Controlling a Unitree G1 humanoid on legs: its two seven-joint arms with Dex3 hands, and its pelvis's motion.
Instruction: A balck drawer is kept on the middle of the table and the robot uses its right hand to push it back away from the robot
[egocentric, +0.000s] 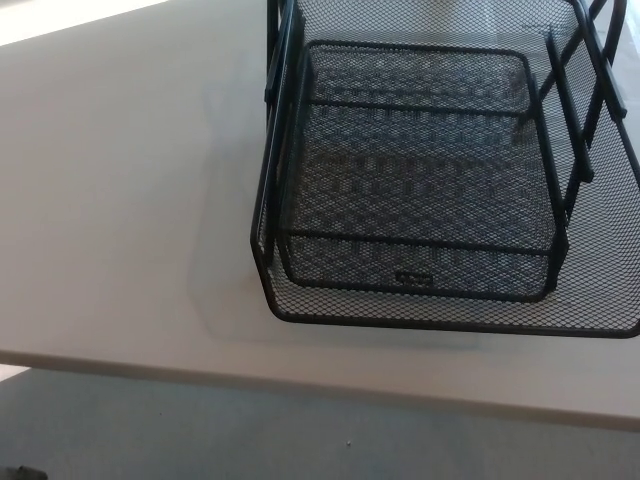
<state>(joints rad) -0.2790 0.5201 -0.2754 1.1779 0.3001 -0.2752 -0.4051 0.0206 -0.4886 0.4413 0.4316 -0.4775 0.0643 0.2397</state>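
Note:
A black wire-mesh drawer (420, 170) fills the upper right of the head view. It sits inside a larger black mesh frame (450, 315) with upright bars along both sides. The drawer's front wall carries a small label plate (414, 280) and stands just behind the frame's front rim. Both rest on the pale table (130, 200). The right side of the frame runs out of the picture. Only a bit of my left hand shows in the view.
The table's near edge (300, 380) crosses the picture low down, with grey floor (250, 440) below it. A small dark bit of my left hand peeks in at the bottom left corner. A bright strip lies at the table's far left corner.

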